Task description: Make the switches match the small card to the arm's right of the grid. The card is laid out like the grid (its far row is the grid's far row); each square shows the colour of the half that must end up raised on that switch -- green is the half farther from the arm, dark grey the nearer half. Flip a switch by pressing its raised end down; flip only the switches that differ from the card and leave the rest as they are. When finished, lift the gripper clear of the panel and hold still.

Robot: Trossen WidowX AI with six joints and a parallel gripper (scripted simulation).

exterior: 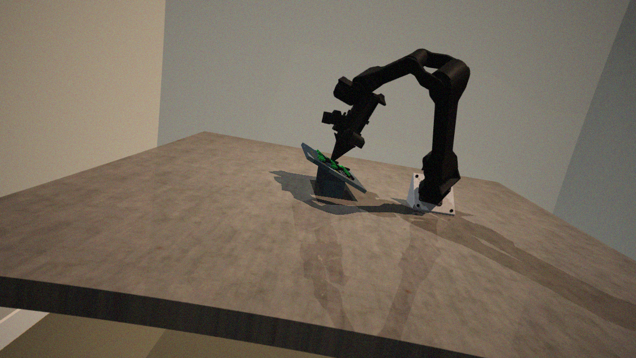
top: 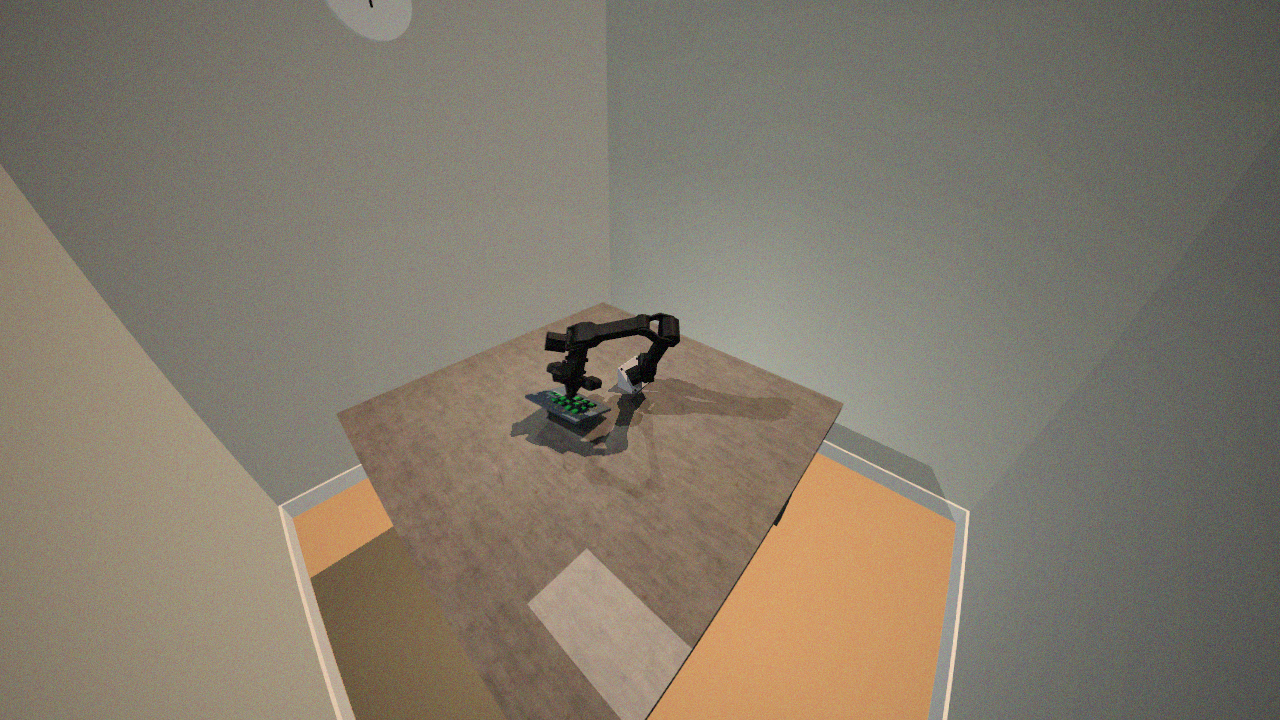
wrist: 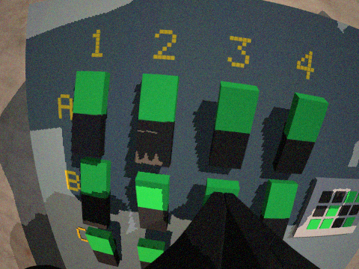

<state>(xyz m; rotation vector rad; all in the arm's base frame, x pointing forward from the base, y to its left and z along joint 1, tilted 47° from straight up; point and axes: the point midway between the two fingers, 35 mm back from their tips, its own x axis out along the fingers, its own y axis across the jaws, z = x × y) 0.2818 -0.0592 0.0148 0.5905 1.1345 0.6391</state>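
Note:
The tilted panel (top: 539, 396) (exterior: 360, 188) (wrist: 123, 45) carries green-and-dark switches in rows A to C, columns 1 to 4. My gripper (top: 571, 395) (exterior: 333, 158) (wrist: 221, 201) is shut and empty, its tip at switch B3 (wrist: 222, 184), hiding B3's near half; contact is unclear. Switches A3 (wrist: 235, 108) and A4 (wrist: 307, 116) look green-raised; A1 (wrist: 91, 93) and A2 (wrist: 158, 98) look dark-raised. C3 and C4 are hidden. The card (wrist: 322, 184) shows dark, dark, green, green; dark, green, dark, dark; green, green, dark, green; its right edge is cut off.
The panel stands on a block (exterior: 329, 184) on the brown table (top: 501, 501) (exterior: 178, 231). The arm's white base mount (top: 626, 376) (exterior: 449, 204) is to the right of the panel. The arm arches over from it. Shadows cross the panel and table.

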